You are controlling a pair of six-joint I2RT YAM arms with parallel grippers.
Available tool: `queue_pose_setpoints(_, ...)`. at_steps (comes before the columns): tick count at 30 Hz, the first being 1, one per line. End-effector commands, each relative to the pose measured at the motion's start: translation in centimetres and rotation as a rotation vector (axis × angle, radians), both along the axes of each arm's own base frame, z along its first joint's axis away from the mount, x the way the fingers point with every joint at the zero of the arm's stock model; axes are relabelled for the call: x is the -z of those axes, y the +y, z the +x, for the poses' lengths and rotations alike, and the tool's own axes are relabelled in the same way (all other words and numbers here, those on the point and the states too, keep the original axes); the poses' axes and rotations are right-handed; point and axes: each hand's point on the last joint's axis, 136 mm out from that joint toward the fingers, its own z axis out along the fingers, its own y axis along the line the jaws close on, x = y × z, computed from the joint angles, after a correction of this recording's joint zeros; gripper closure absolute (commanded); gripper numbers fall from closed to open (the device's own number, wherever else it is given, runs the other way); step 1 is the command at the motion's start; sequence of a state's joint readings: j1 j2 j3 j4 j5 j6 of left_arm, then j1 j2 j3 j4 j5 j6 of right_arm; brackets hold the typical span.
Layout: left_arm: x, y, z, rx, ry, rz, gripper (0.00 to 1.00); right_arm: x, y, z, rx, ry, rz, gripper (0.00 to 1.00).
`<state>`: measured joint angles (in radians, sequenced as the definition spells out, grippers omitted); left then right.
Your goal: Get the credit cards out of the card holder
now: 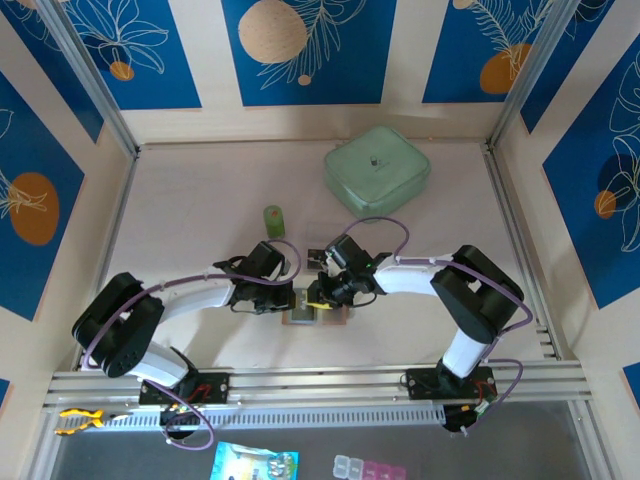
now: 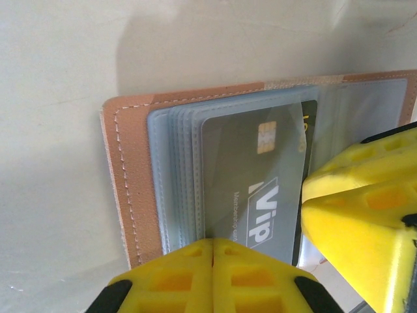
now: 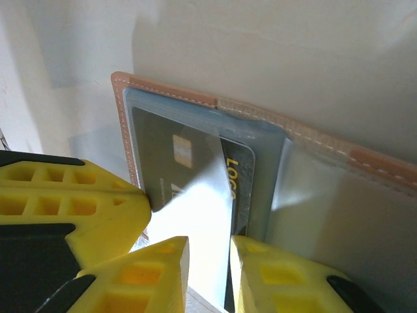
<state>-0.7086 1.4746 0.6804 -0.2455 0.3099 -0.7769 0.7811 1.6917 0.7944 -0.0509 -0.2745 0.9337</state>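
Observation:
The card holder (image 1: 338, 320) lies open on the table between both arms, showing a tan stitched leather edge (image 2: 130, 176) (image 3: 169, 91) and clear sleeves. A dark grey credit card (image 2: 247, 169) (image 3: 163, 163) marked "Vip" sits in the top sleeve. A second dark card (image 3: 238, 176) with yellow lettering peeks out beneath it. My left gripper (image 1: 295, 298) (image 2: 213, 251) is shut, its tips together at the wallet's near edge over the sleeves. My right gripper (image 1: 322, 295) (image 3: 210, 261) is slightly open, its fingers straddling the shiny sleeve and the card edge, close beside the left gripper's finger (image 3: 65, 208).
A pale green lidded box (image 1: 377, 167) stands at the back right of the table, and a small green cylinder (image 1: 272, 221) stands just behind the grippers. An aluminium rail (image 1: 320, 385) runs along the near edge. Wall panels enclose the table on three sides.

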Motion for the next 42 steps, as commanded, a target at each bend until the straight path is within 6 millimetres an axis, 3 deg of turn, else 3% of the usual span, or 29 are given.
queue_pose_setpoints(1,0.8,0.6,-0.5,-0.004,0.021,0.013,0.94,0.6,0.4,-0.6,-0.007,0.051,0.020,0.75)
queue_pose_setpoints(8,0.9,0.7,-0.6,-0.006,0.023,0.013,0.94,0.9,0.7,-0.8,-0.010,0.071,0.041,0.76)
queue_pose_setpoints(16,0.6,0.7,-0.6,-0.006,0.020,0.012,0.92,1.5,-0.9,-0.7,0.003,0.056,-0.078,0.73)
queue_pose_setpoints(28,-0.4,0.6,-0.3,-0.005,0.002,0.006,0.88,0.0,-1.1,-0.2,-0.017,0.013,-0.118,0.73)
queue_pose_setpoints(36,-2.3,-0.7,0.4,0.009,-0.020,-0.048,0.89,-1.8,-0.7,0.2,-0.013,-0.035,-0.062,0.73)
queue_pose_setpoints(42,-2.5,-2.2,0.7,0.033,-0.005,-0.093,0.93,-2.2,-1.5,0.4,0.015,-0.038,-0.043,0.73)
